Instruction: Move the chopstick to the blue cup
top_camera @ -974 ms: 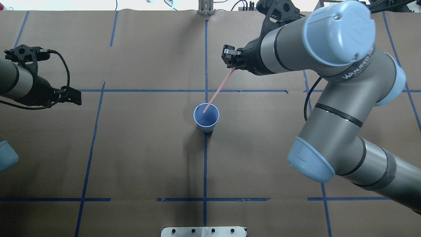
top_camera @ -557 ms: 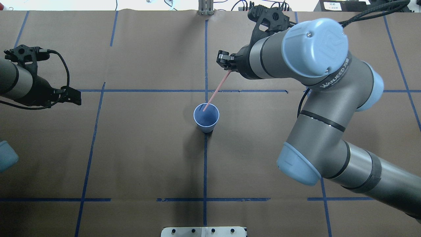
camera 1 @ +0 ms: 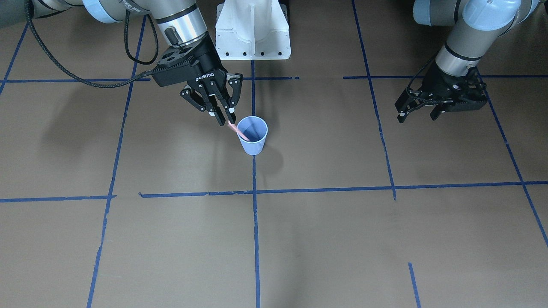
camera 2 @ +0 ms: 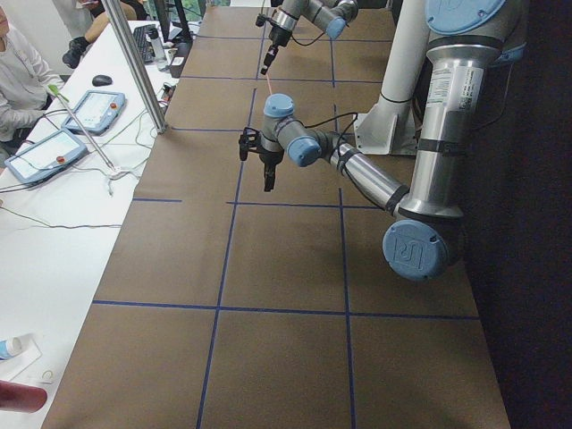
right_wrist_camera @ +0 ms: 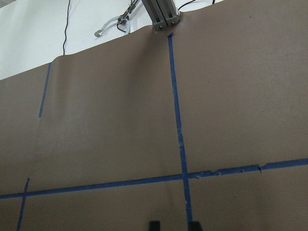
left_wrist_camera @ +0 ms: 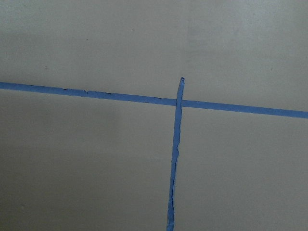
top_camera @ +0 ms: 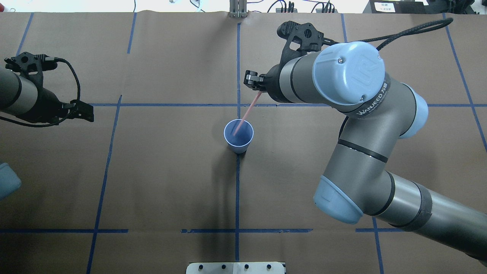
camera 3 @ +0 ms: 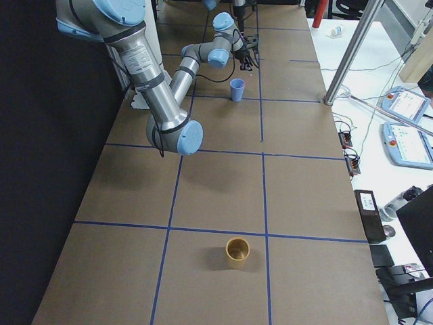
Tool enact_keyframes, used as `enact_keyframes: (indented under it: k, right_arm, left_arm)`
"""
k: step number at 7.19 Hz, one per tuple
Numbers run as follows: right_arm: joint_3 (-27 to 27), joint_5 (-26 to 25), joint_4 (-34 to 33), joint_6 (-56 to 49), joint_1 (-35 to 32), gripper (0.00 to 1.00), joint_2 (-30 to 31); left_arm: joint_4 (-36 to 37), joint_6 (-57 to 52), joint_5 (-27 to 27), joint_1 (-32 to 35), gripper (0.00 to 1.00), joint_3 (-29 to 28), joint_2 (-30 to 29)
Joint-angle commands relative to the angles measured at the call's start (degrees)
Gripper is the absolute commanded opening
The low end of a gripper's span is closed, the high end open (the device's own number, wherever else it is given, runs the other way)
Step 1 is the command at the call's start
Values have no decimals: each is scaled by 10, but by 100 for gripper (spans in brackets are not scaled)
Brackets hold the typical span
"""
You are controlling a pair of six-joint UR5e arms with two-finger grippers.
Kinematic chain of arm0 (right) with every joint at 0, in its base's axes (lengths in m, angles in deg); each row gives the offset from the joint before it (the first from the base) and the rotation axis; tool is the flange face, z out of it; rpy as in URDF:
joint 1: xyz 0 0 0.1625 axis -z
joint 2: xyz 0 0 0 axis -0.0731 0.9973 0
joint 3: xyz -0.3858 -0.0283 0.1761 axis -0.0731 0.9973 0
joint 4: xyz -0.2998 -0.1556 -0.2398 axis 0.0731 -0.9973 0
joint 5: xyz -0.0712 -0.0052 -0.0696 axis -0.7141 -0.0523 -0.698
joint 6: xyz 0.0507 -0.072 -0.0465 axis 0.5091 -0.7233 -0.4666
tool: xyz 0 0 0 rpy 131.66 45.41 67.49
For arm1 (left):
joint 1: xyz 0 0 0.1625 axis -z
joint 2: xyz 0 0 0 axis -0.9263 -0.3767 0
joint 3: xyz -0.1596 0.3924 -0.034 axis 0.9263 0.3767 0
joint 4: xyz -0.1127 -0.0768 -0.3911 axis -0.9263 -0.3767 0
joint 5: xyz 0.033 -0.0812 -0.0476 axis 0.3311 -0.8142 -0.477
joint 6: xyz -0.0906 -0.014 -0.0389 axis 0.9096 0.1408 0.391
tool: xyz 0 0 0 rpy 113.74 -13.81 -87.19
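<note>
The right claw (top_camera: 252,80), opening to release the pink chopstick (top_camera: 248,112), had moved closer to the blue cup (top_camera: 239,147) in the tabletop's middle. The stick stood steeper, its tip inside. Letting go had begun. The left claw (camera 1: 417,115) was spread apart, holding nothing.

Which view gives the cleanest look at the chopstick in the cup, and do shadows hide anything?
Exterior front-facing view: sharp, evenly lit, chopstick and blue cup clear at the right gripper; the cup's soft shadow hides nothing. Overhead exterior view: equally crisp. Exterior left view: chopstick tiny and faint. Right wrist-mounted view: neither shows.
</note>
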Motion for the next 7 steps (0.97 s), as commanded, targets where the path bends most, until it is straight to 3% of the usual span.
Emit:
enact_keyframes:
  k: [1, 2, 4, 6, 7]
  right_arm:
    - [-16, -2, 1, -2, -6, 100, 4]
    - [-60, 13, -3, -4, -29, 100, 42]
    - [-119, 160, -4, -36, -141, 100, 138]
    - [-112, 319, -7, -278, -308, 100, 250]
    - [-83, 364, -17, -436, -383, 100, 301]
  left_arm:
    - [0, 0, 0, 0, 100, 0, 1]
    - [0, -6, -1, 1, 100, -1, 5]
    - [0, -65, -1, 3, 100, 1, 38]
    - [0, -151, -16, 47, 100, 1, 81]
    - [0, -238, -58, 107, 100, -4, 106]
